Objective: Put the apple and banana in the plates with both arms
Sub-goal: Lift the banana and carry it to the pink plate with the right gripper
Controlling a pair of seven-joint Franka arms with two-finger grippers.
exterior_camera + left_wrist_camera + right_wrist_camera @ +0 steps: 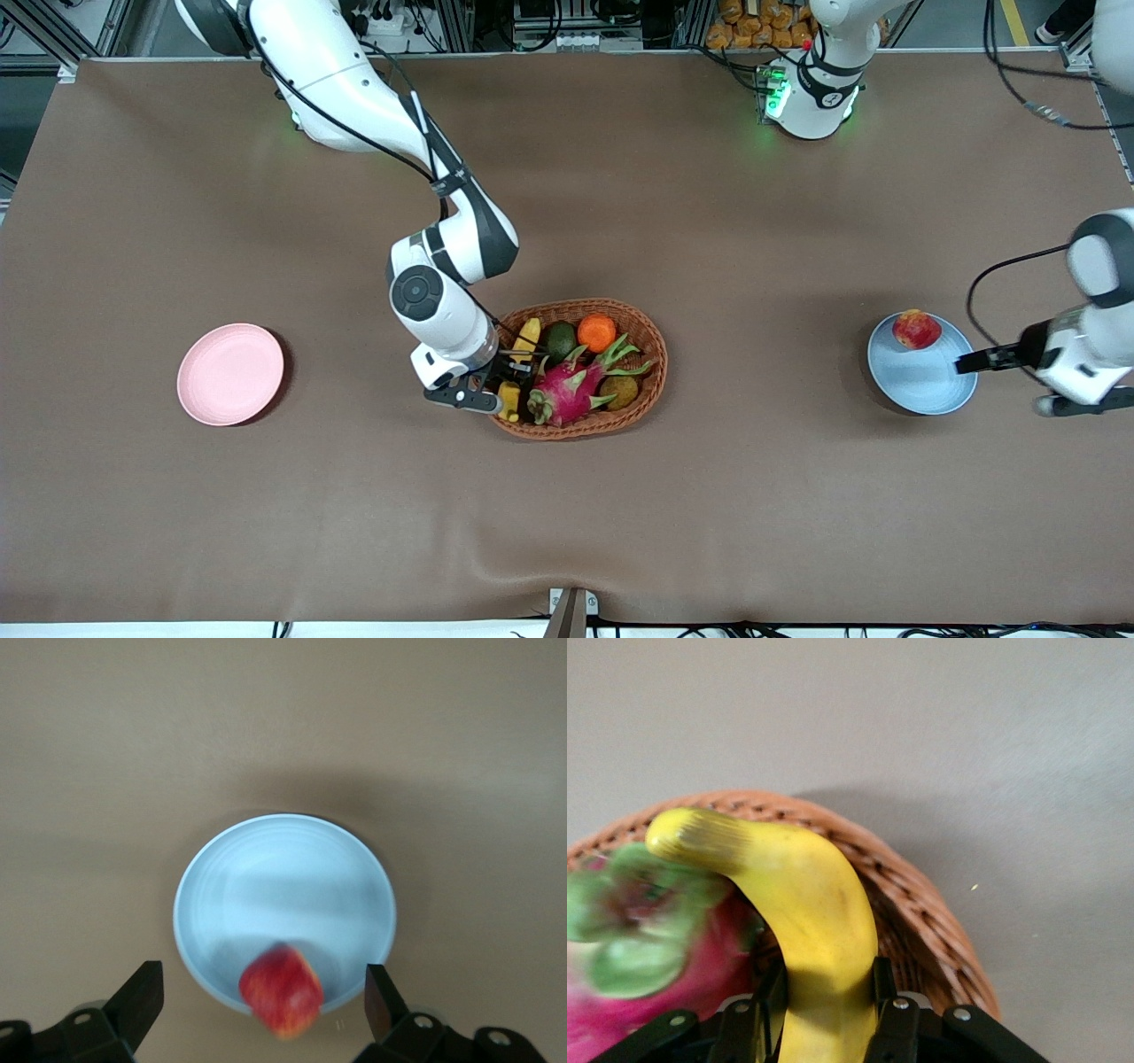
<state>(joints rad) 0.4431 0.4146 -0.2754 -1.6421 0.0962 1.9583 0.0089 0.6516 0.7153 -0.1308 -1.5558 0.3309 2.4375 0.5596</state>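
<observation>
Brown tabletop [620, 514] — right hand [829, 1028] grips banana [806, 904].

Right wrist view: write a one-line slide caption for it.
Right gripper shut on the banana in the wicker basket, beside the dragon fruit.

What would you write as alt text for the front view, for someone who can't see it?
The right claw is shut on the banana in a wicker basket of fruit at mid-table. The open left claw hangs over the blue plate, where the apple sits. The pink plate lies toward the right arm's end.
</observation>
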